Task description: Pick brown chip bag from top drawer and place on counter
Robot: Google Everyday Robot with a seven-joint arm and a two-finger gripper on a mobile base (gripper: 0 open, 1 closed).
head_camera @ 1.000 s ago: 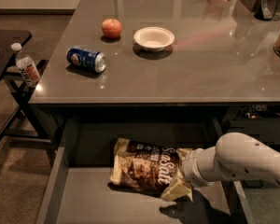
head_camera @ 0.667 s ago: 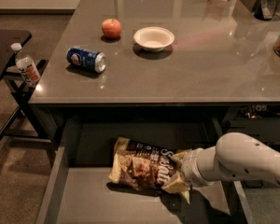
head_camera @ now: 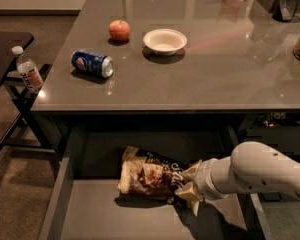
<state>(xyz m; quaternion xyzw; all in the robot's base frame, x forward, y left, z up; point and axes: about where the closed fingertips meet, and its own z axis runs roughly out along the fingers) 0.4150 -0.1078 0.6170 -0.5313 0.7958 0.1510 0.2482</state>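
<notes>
The brown chip bag (head_camera: 147,176) is in the open top drawer (head_camera: 90,214), below the counter's (head_camera: 205,69) front edge. Its left end points back left, and a shadow lies under it on the drawer floor. My gripper (head_camera: 189,186) reaches in from the right at the end of the white arm. It is shut on the bag's right cream-yellow end, which crumples around it. The fingers are mostly hidden by the bag.
On the counter are a blue soda can (head_camera: 92,64) on its side, an apple (head_camera: 119,30) and a white bowl (head_camera: 164,40). A dark cup (head_camera: 287,4) stands at the back right. A water bottle (head_camera: 27,73) stands by the dark side table (head_camera: 5,44) on the left.
The bag's right end is about where it was before, and so is my gripper. The bag's left end has barely moved.
</notes>
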